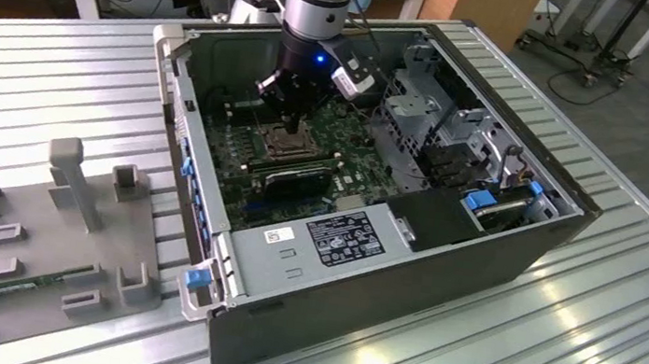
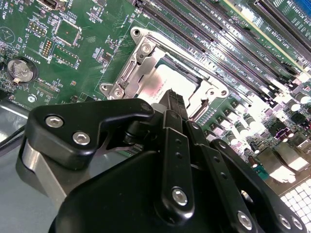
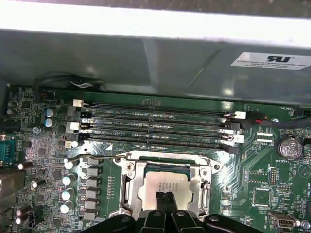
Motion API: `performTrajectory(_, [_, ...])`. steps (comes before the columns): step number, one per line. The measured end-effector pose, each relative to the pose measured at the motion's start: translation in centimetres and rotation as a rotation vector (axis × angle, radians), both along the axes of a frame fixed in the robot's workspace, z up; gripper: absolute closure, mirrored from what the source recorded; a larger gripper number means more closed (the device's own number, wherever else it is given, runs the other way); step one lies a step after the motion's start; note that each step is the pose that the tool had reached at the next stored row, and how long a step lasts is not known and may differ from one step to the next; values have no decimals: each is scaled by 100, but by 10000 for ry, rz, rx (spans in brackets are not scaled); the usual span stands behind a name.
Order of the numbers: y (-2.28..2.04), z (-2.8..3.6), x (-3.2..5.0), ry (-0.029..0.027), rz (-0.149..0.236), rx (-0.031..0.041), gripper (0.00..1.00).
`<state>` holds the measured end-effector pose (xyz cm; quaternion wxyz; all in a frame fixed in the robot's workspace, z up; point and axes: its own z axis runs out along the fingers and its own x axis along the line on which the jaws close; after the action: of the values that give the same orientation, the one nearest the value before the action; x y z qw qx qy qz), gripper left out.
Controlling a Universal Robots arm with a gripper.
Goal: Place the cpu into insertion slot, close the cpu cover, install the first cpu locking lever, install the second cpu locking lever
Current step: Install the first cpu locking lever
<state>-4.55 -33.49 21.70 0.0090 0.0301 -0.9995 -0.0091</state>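
The cpu (image 3: 165,182) (image 2: 164,80), a pale silver square chip, lies in the insertion slot (image 1: 283,146) on the green board inside the open computer case. The cpu cover (image 3: 129,187) (image 2: 141,63), a silvery frame, appears to lie flat around the chip. My gripper (image 3: 164,196) (image 2: 174,95) (image 1: 295,125) is shut with nothing between its black fingers, its tips on or just above the chip's top near one edge. A thin wire lever (image 3: 92,158) runs along the slot's side that faces the memory slots.
Long black memory slots (image 3: 155,126) run close beside the socket, and the case wall (image 3: 146,58) rises behind them. A coin battery (image 3: 285,147) sits on the board. In the exterior view a drive cage (image 1: 434,112), a power supply (image 1: 343,236) and a grey fixture (image 1: 54,231) show.
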Motion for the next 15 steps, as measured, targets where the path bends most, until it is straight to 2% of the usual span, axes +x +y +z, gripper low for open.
performTrajectory(7, [0,62,0,1,0,-1,89])
performTrajectory(15, [0,75,0,0,0,1,89])
